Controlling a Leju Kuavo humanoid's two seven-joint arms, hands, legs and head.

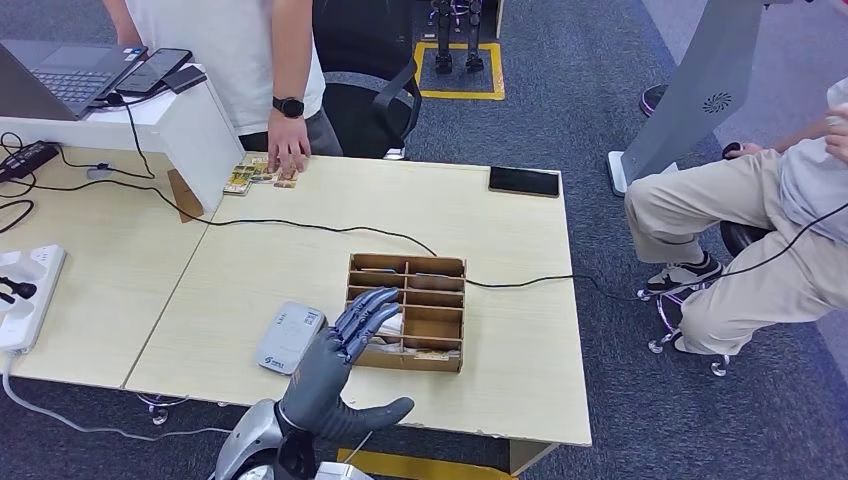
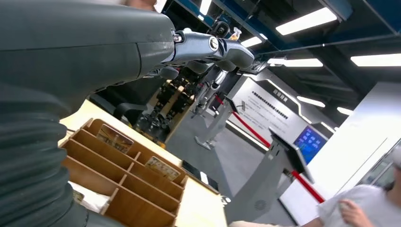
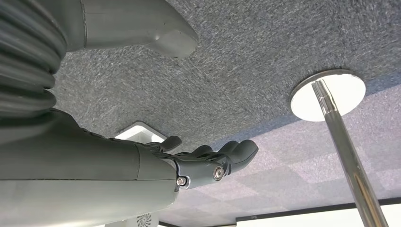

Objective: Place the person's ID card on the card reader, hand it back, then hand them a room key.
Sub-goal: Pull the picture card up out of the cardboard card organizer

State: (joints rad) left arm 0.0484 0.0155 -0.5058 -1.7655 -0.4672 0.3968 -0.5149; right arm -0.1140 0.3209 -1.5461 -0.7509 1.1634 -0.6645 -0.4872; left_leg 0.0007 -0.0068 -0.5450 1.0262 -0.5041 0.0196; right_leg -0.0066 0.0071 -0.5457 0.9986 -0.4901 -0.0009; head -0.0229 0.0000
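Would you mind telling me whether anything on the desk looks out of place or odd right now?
Nothing is spilled or damaged. The one untidy thing is a black cable trailing across the table and off its right side, passing right behind the wooden organizer where the left hand hovers.

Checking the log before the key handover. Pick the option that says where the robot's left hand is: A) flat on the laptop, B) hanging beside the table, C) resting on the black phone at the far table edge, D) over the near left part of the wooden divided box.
D: in the head view the left hand is raised with fingers spread over the near left compartments of the wooden box, beside the card reader.
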